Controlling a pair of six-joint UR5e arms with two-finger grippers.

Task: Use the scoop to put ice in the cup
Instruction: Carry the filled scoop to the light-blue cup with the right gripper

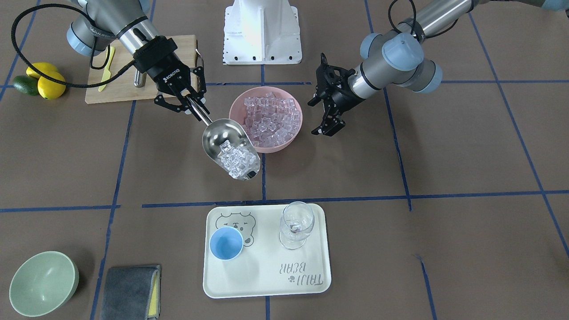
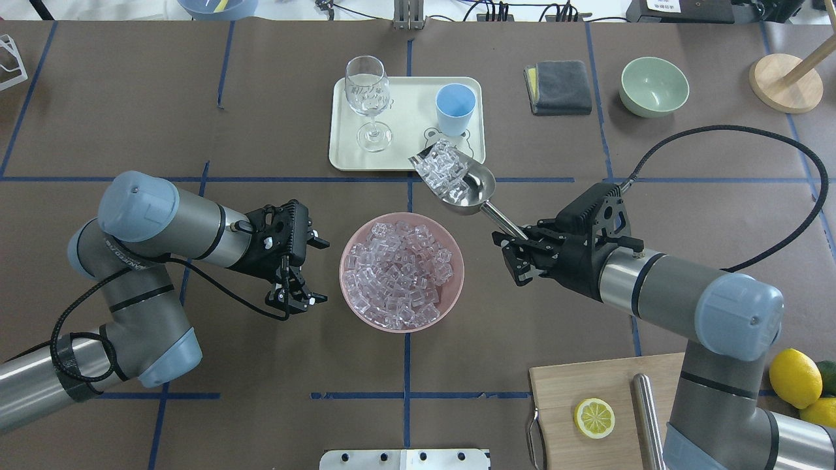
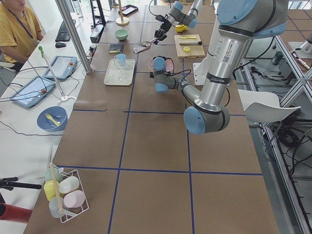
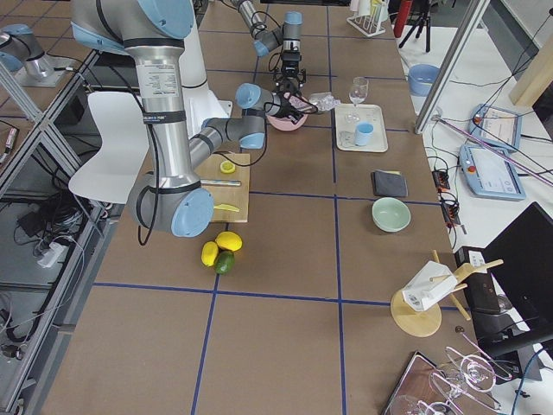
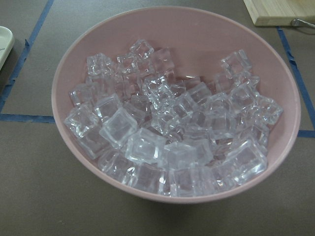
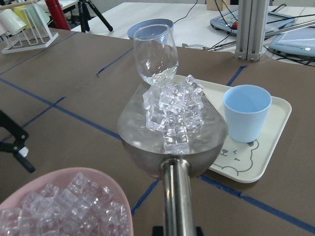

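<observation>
My right gripper [image 2: 516,251] is shut on the thin rod handle of the steel scoop [image 2: 467,186], held in the air between the pink bowl [image 2: 450,290] and the cream tray [image 2: 339,140]. Several clear ice cubes [image 2: 444,168] are heaped in its trough [image 6: 172,142]. More ice [image 5: 172,132] fills the pink bowl. The light-blue cup [image 2: 454,108] stands upright on the tray, just beyond the scoop's tip, and looks empty [image 6: 246,110]. My left gripper [image 2: 312,271] hangs open left of the bowl, holding nothing.
A clear wine glass [image 2: 367,98] shares the tray with the cup. A grey cloth [image 2: 558,86] and a pale-green bowl [image 2: 654,85] lie to the right. A cutting board [image 2: 588,405] with a lemon slice [image 2: 594,418] and a steel cylinder [image 2: 646,418] sits near my right arm.
</observation>
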